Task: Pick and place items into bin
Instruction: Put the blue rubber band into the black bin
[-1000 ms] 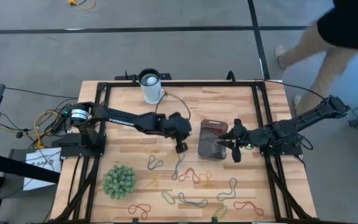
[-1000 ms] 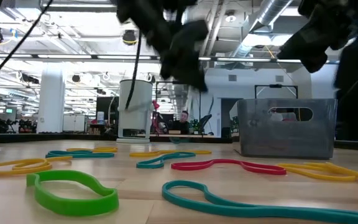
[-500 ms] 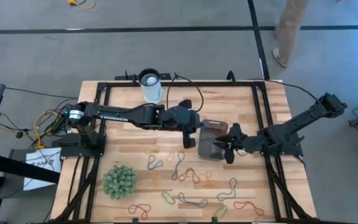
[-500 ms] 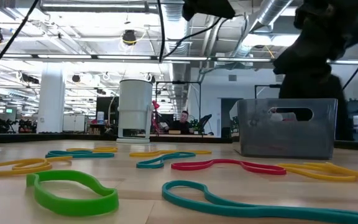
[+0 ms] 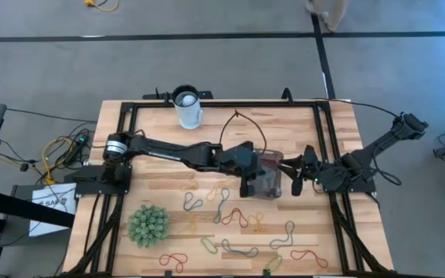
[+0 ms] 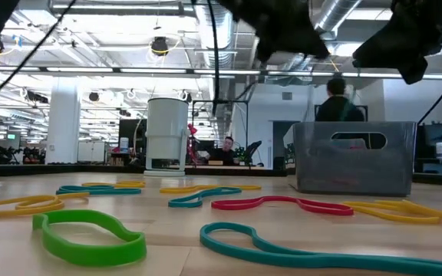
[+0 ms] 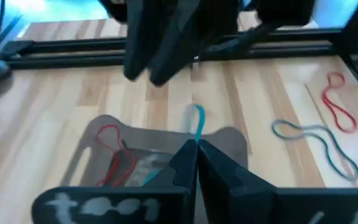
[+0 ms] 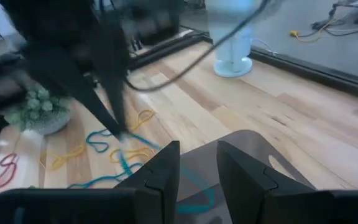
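Note:
The clear grey bin point(image 5: 267, 171) stands right of the table's middle, with red bands point(image 7: 114, 155) inside it. My left gripper point(image 5: 247, 185) hovers over the bin's left edge, shut on a blue band point(image 7: 197, 121). My right gripper point(image 5: 297, 176) is open, just off the bin's right side, touching nothing. Several coloured bands point(image 5: 234, 218) lie flat on the table near the front edge. In the low view the bin point(image 6: 355, 157) stands behind a red band point(image 6: 275, 203) and a green band point(image 6: 90, 230), with both grippers above it. My left gripper pinches one end of the blue band point(image 7: 196, 138) between its shut fingertips, coming in at a slant from above. The band hangs slack below the fingers, lifted clear of the table, and its lower part point(image 8: 188, 198) trails into the bin.
A white cup point(image 5: 188, 108) stands at the far edge and a green spiky ball point(image 5: 148, 224) near the front left. A black frame point(image 5: 222, 103) runs round the table. The left arm's cable point(image 5: 242, 123) arches above the bin. A person's legs point(image 5: 327, 11) show beyond the table.
My left gripper has stayed shut on the blue band and moved toward the table's right edge, from beside the bin to over its left edge. My right gripper has drawn back slightly toward the right edge. A person has walked away beyond the far edge.

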Controlling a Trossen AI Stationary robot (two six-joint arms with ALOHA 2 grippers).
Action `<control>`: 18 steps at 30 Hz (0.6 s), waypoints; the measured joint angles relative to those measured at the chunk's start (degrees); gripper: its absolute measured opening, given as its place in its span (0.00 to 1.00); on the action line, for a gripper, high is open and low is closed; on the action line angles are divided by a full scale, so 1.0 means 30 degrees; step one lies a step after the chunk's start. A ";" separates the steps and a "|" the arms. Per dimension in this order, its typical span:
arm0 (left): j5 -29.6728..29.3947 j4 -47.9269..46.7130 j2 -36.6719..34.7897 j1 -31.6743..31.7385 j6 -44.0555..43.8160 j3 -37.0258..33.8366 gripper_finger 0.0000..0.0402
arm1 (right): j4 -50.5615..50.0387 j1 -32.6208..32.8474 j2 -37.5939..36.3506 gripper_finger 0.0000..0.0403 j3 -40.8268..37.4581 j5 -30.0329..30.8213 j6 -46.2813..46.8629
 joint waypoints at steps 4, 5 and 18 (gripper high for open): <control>0.0482 0.0060 0.1365 0.0029 -0.0651 -0.0006 0.00 | -0.0033 0.0066 -0.0113 0.25 0.0000 0.0022 -0.0495; 0.0846 0.0213 0.1728 0.0019 -0.0849 -0.0006 0.00 | -0.0036 0.0066 -0.0113 0.25 0.0000 0.0022 -0.0493; 0.1921 0.0915 0.3373 0.0009 -0.1338 -0.0006 0.00 | -0.0124 0.0066 0.0331 0.25 0.0000 -0.0040 -0.0495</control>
